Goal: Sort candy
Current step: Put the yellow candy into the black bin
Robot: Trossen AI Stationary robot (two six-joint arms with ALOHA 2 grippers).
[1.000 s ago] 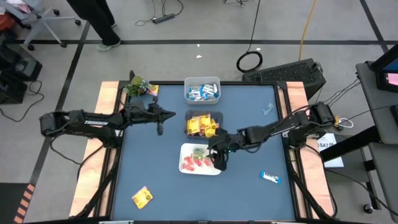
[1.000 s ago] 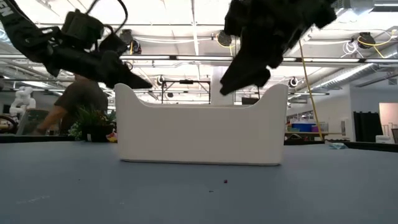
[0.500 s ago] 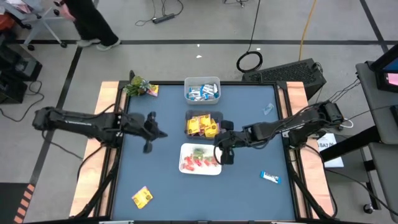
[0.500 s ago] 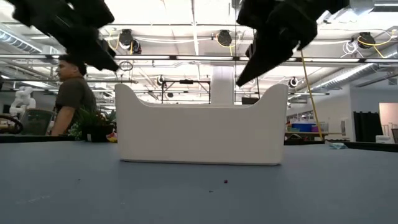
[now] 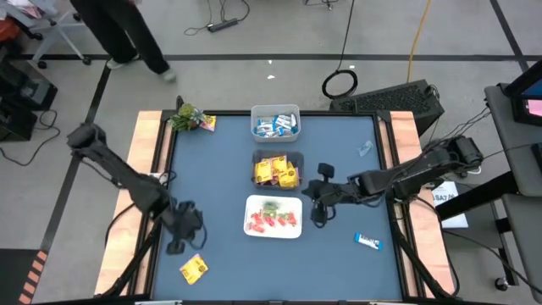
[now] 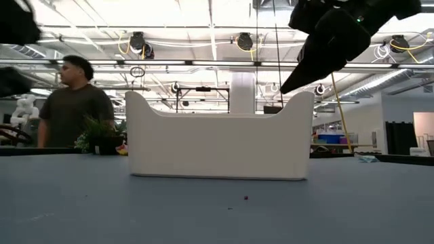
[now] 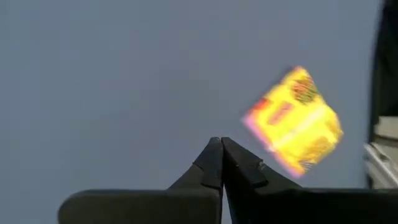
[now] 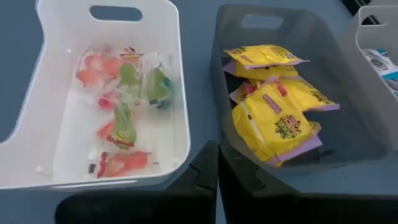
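- Candy is split among three bins down the middle of the blue tabletop (image 5: 220, 178): red, pink and green pieces in the white bin (image 5: 273, 217), yellow packets in the dark bin (image 5: 277, 169), blue-and-white bars in the pale bin (image 5: 275, 123) at the far edge.
- Loose pieces on the tabletop: one yellow packet (image 5: 193, 268) near the front left corner, one blue-and-white bar (image 5: 367, 242) toward the front right, one small pale wrapped piece (image 5: 364, 149) near the far right edge.
- My left end effector (image 5: 176, 246) hangs over the front left area, just beside the loose yellow packet; in my left wrist view the fingers (image 7: 211, 165) are pressed together on nothing, and the packet (image 7: 293, 121) lies just past the tips.
- My right end effector (image 5: 317, 216) sits just right of the white bin; its fingers (image 8: 208, 168) are likewise clenched, empty, over the gap between the white bin and the dark bin.
- Green leafy plant (image 5: 186, 116) stands at the far left corner, with another yellow packet (image 5: 208, 122) touching it.
- Person (image 6: 73, 102) stands in the room beyond the tabletop.
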